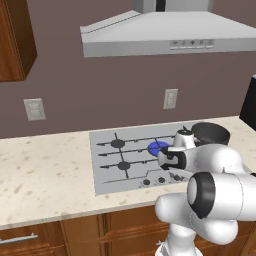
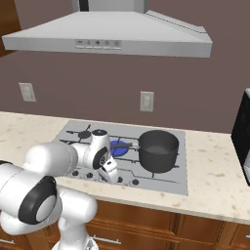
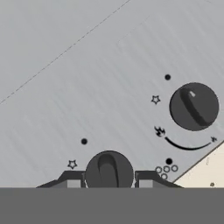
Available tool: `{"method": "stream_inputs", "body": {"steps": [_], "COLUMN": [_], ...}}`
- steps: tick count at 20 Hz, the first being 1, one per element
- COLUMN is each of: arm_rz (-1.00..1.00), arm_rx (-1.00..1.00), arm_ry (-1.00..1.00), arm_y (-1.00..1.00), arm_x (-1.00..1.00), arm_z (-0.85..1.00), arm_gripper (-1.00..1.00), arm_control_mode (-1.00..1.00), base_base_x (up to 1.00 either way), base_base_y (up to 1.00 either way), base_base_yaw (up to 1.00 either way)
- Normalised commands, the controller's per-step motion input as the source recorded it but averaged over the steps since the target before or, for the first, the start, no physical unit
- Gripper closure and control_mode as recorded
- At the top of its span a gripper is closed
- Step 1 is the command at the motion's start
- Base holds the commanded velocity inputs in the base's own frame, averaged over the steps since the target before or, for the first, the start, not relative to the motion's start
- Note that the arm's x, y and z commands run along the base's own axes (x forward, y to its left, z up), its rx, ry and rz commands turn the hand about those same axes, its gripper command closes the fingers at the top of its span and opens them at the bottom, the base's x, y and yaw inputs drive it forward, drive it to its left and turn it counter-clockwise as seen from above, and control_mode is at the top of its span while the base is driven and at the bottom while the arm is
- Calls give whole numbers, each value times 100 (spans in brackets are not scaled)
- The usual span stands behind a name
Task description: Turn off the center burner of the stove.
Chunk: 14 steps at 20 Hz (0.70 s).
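Gripper [image 3: 108,181] at bottom center of hand view, fingers apart on either side of a black knob [image 3: 109,171], contact unclear. Second knob [image 3: 194,106] right of center. Blue center burner [image 1: 158,148] mid-frame on stove [image 1: 107,172]; pot [image 2: 158,150] beside it.

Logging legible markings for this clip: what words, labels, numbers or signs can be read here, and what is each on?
No words or numbers are readable.
Stove, by its knobs: small star outlines, a flame sign, a curved arc and dot clusters, no lettering.
Range hood: a row of control marks, too small to read.
Gripper straddles one knob.
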Motion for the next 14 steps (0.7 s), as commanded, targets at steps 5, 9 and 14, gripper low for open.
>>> {"method": "stream_inputs", "body": {"steps": [5, 9, 14], "arm_rz": [-31, -31, -32], "arm_rx": [0, 0, 0], "arm_ry": [0, -1, -3], "arm_y": [0, 0, 0], "arm_x": [0, -5, -20], "arm_z": [-7, -6, -4], "arm_gripper": [100, 100, 100], "arm_control_mode": [-100, -100, -100], "base_base_x": [0, 0, 0], "base_base_y": [0, 0, 0], "base_base_yaw": [0, 0, 0]}}
